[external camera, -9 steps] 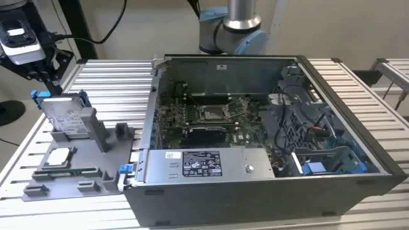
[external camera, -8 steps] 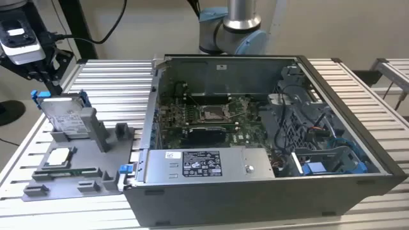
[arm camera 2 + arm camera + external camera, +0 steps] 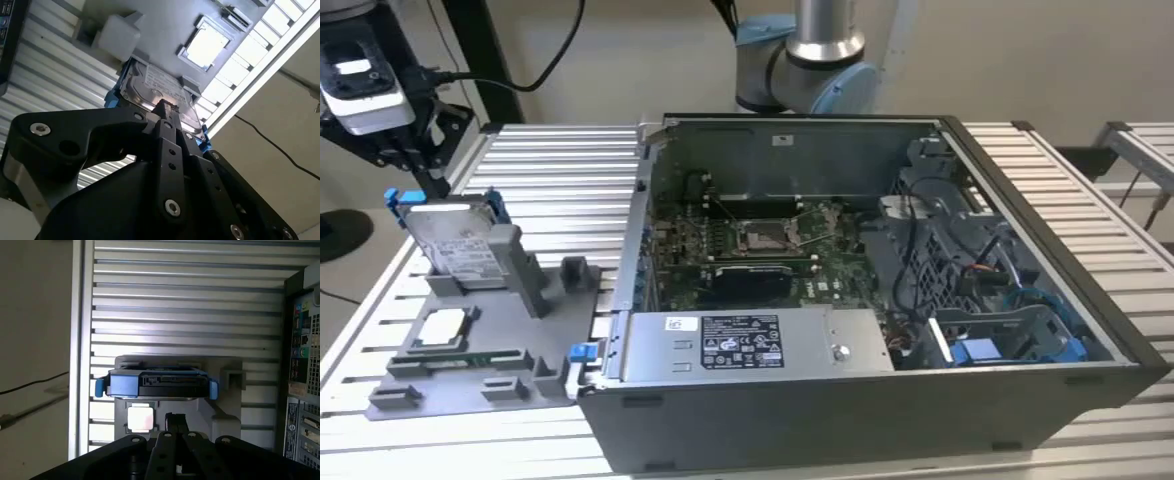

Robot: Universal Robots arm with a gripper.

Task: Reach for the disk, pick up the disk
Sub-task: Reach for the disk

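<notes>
1. Closest to the lens in both wrist views, the gripper has its black fingers drawn together at the tips, with nothing held between them.
2. At the exterior view's left, the disk stands tilted on edge in a grey holder. It has blue rails along its sides and its label face is showing. The gripper hangs above the disk, apart from it.
3. Lower on that holder lies a small square chip.
4. The holder rests on a slatted metal table.
5. Toward the exterior view's right sits an open computer case with its motherboard exposed. The arm's base is behind it.
</notes>
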